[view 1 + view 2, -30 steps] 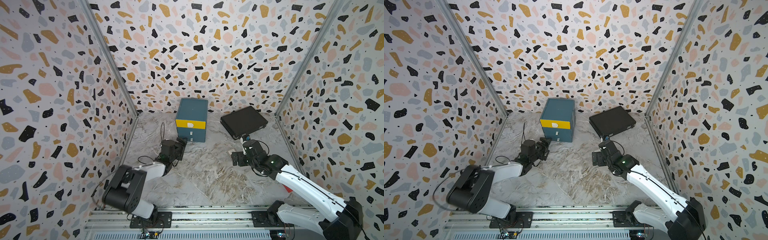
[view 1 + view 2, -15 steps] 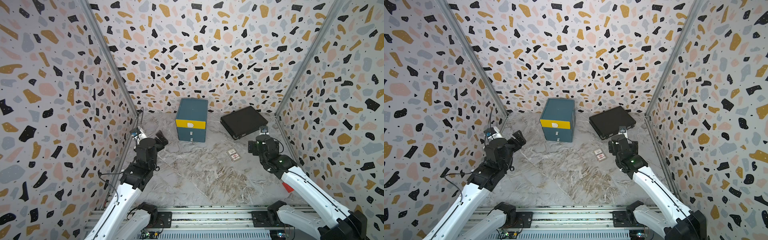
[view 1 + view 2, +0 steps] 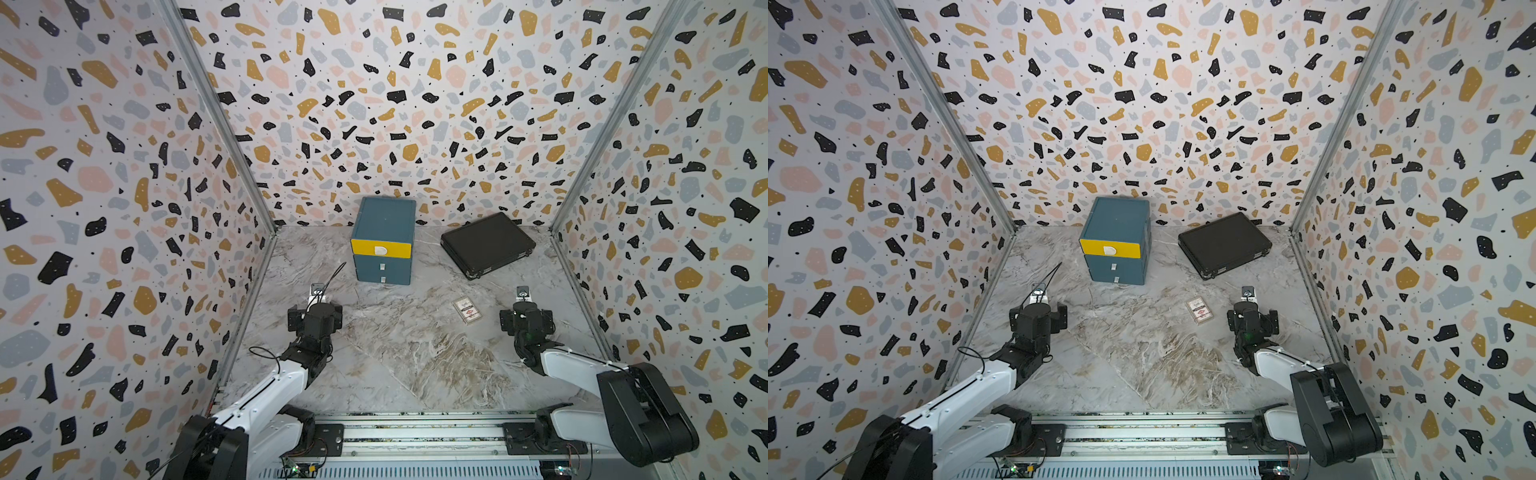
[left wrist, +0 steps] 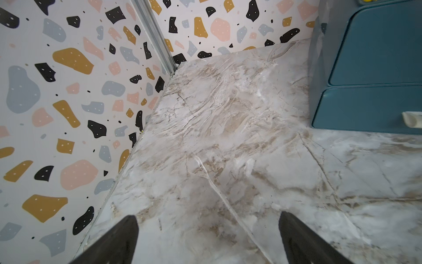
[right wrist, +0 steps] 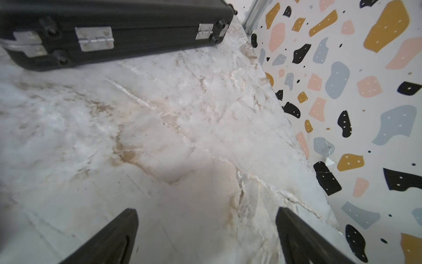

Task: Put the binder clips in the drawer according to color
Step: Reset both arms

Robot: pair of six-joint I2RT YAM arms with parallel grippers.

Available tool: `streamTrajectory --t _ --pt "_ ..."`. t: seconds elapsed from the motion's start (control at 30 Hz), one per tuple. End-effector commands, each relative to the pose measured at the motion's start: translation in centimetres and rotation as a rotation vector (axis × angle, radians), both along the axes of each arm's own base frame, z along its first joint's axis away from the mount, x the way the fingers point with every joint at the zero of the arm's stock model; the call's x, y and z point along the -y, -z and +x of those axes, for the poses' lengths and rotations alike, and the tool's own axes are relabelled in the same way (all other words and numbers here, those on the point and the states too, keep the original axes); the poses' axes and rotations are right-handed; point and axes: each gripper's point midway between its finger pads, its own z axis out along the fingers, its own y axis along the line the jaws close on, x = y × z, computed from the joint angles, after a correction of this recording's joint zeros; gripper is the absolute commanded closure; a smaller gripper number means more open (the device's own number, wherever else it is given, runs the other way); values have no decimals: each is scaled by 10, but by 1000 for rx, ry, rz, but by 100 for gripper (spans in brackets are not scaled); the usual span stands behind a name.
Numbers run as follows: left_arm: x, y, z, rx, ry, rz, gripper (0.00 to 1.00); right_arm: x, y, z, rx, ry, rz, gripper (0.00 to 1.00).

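1. Drawer [image 3: 382, 241]: 3-tier chest, stood at back-centre of table [image 3: 395, 374], near rear wall. Top front yellow, lower 2 teal. All 3 looked shut.
2. Binder clips: 0 visible in any view. Could not tell whether they were inside the drawer or out of frame.
3. Left gripper [image 4: 209, 217]: jaws spread wide, nothing between them. Hung over bare table, apart from drawer.
4. Right gripper [image 5: 207, 212]: jaws spread wide, empty. Hung over bare table, near black case [image 5: 114, 27] and side wall.
5. Risk A: no clip located, so any reach would prob. be blind. Small card box [image 3: 467, 310] was the only loose item mid-table and could get grabbed or shoved by mistake.
6. Risk B: pull tabs [image 3: 382, 266] were small and flat. Jaws could slip off 1, or a pull could drag the light-looking chest fwd instead of opening a tier.
7. Risk C: 2 teal fronts looked alike and no pink front was seen, so sorting pink clips could go to the wrong tier.
8. Risk D: black case lay near drawer on robot's right, so a right-arm approach could knock it. Cable [image 3: 334, 272] off left wrist arced toward drawer, poss. snag on a reach.
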Motion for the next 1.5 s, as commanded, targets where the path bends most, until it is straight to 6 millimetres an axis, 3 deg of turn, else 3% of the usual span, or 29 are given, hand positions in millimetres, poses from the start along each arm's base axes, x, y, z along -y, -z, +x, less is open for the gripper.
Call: streamTrajectory --t 0.0,0.13,0.2,0.27,0.33,0.4,0.47,0.53,0.63,0.8,0.9,1.47 --pt "-5 -14 19 124 -24 -19 0 -2 -39 27 185 -19 8 0" --pt "-7 -5 31 130 -18 -24 0 7 -30 34 266 -34 39 0" --pt "-9 -1 33 128 -24 -28 0 4 -18 33 215 -66 75 0" --pt "-15 5 33 161 -49 -42 0 5 -19 36 284 -80 59 0" --pt "-13 8 37 175 -13 -54 0 2 -12 33 215 -88 87 0" --pt "-4 19 38 125 36 -70 0 2 -13 42 231 -109 97 0" --pt "-7 16 39 231 36 -44 0 9 -7 42 165 -60 117 0" --pt "-7 24 36 152 38 -84 0 13 -8 46 193 -58 122 0" --pt "-16 22 39 191 26 -125 0 13 -9 45 190 -57 126 0" --pt "-14 23 41 154 38 -128 0 13 -9 45 187 -56 125 0" --pt "-2 26 47 125 110 -125 0 13 -9 45 190 -56 126 0" --pt "-1 27 48 118 113 -115 0 13 -9 44 186 -56 127 0"
